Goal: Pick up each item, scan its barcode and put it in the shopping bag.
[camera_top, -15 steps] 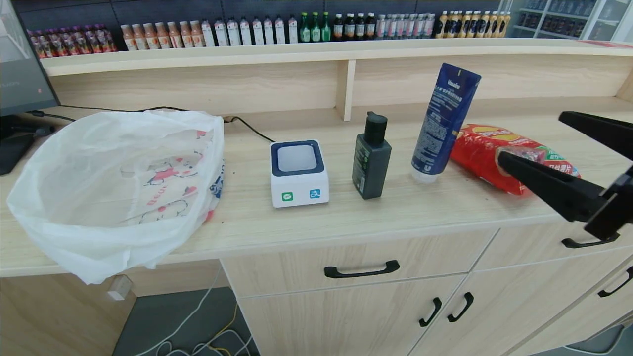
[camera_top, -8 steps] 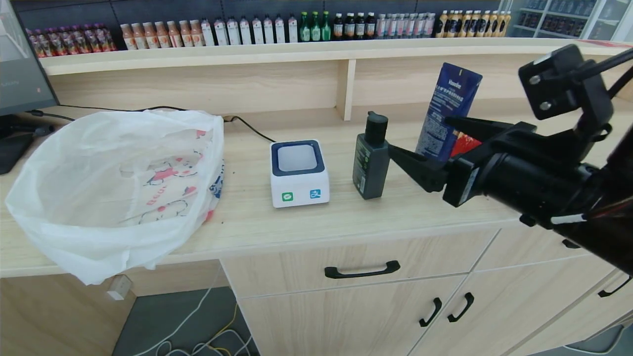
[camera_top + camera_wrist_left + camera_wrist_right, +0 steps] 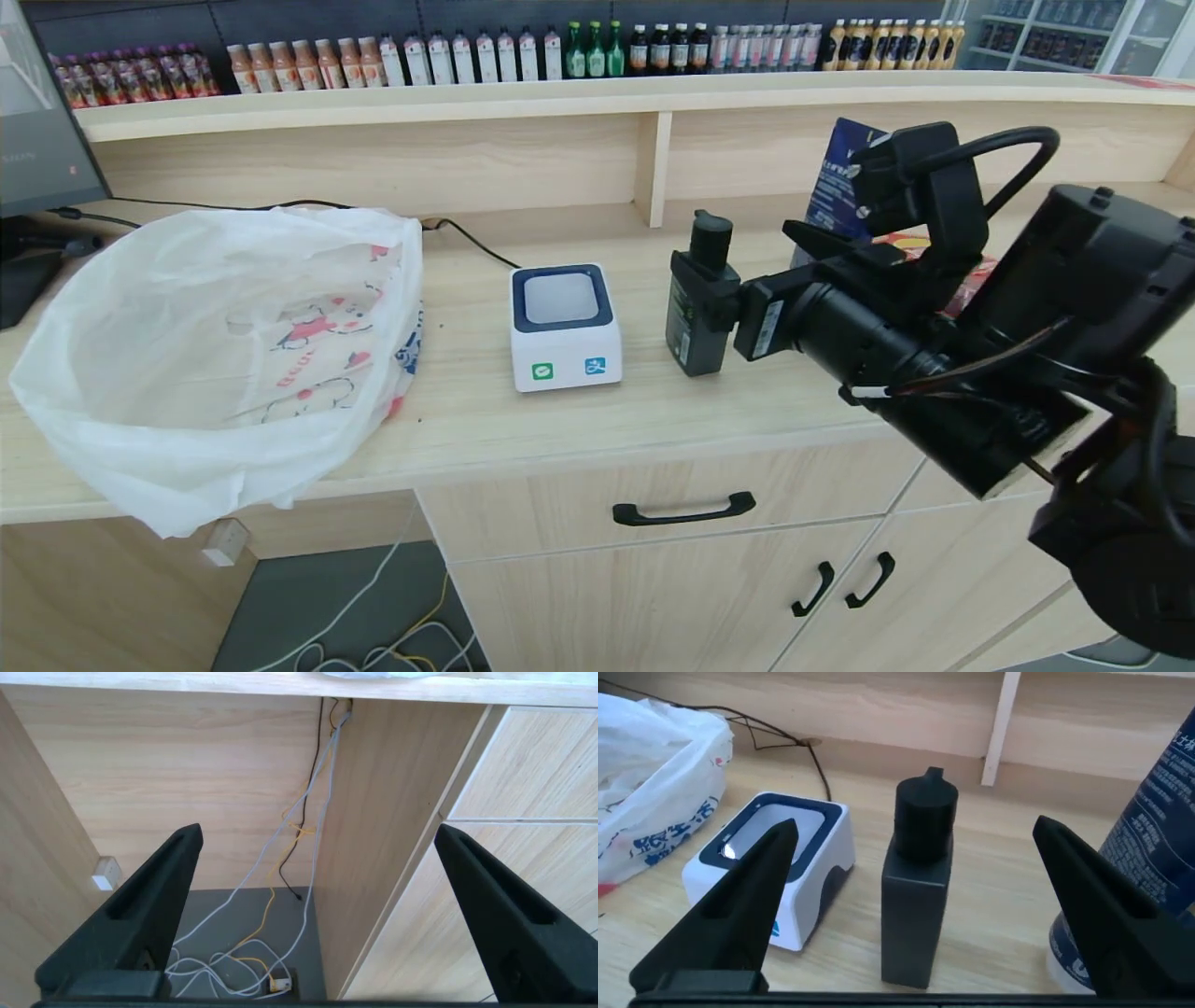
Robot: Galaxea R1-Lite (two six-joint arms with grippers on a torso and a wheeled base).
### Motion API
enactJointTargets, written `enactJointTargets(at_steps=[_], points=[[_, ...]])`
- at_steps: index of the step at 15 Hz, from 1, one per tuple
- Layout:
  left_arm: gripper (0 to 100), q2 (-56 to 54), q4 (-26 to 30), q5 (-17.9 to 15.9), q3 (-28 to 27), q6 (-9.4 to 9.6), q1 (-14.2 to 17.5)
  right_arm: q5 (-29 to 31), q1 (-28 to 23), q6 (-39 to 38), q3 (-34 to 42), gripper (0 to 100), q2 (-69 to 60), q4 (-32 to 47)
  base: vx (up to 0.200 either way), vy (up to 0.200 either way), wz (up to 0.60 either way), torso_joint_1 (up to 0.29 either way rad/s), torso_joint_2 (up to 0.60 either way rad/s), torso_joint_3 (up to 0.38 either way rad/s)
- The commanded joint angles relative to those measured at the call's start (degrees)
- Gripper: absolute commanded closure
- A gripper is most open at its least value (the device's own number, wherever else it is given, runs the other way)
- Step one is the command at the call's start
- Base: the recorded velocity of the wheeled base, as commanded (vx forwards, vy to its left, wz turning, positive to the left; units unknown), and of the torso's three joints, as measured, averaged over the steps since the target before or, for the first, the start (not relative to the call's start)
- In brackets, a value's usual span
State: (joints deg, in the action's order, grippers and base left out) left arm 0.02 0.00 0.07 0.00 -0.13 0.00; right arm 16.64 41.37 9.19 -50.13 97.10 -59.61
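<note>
**Mia:** Where is our right gripper point(image 3: 752, 264)?

**Tom:** We see it at the dark bottle point(image 3: 698, 322) on the counter point(image 3: 560, 411). Its jaws are wide open. The bottle stands up straight in the gap between the two fingers. In the right wrist view we see room on both sides of it. The gripper holds nothing.

**Mia:** What do we see near the bottle?

**Tom:** At nine o'clock from it sits the white scanner point(image 3: 564, 327), close by but not touching. At nine o'clock from the scanner lies the shopping bag point(image 3: 215, 355). Its mouth is open, and it hangs a little over the near edge of the counter.

**Mia:** And on the other side?

**Tom:** At about two o'clock from the bottle stands the blue tube point(image 3: 834, 191), cap down. The arm hides most of it from us. A red packet point(image 3: 904, 245) peeks out at three o'clock from the tube.

**Mia:** And our left gripper point(image 3: 318, 831)?

**Tom:** It is down below the counter top. Its jaws are wide open too, with nothing between them. Past it we see a wood panel point(image 3: 187, 775), and wires point(image 3: 280, 859) hang down to the floor.
</note>
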Motion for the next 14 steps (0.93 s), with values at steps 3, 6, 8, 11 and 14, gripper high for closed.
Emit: enactJointTargets(at_steps=[3, 6, 8, 11, 14], points=[[0, -0.02, 0.0, 0.01, 0.0, -0.04, 0.0, 1.99, 0.46, -0.49, -2.43, 0, 4.86, -2.79, 0.0, 0.0, 0.0, 0.0, 0.0, 0.0], [0, -0.02, 0.0, 0.01, 0.0, -0.04, -0.09, 4.37, 0.37, -0.58, -2.61, 0, 8.02, -6.48, 0.0, 0.0, 0.0, 0.0, 0.0, 0.0], [0, -0.02, 0.0, 0.01, 0.0, -0.04, 0.0, 6.3, 0.29, -1.46, -4.36, 0, 9.78, -8.42, 0.0, 0.0, 0.0, 0.0, 0.0, 0.0], [0, -0.02, 0.0, 0.01, 0.0, -0.04, 0.0, 7.18, -0.24, -1.98, -7.09, 0, 12.41, -8.5, 0.0, 0.0, 0.0, 0.0, 0.0, 0.0], [0, -0.02, 0.0, 0.01, 0.0, -0.04, 0.0, 10.78, -1.21, -2.25, -9.02, 0, 13.47, -8.59, 0.0, 0.0, 0.0, 0.0, 0.0, 0.0]])
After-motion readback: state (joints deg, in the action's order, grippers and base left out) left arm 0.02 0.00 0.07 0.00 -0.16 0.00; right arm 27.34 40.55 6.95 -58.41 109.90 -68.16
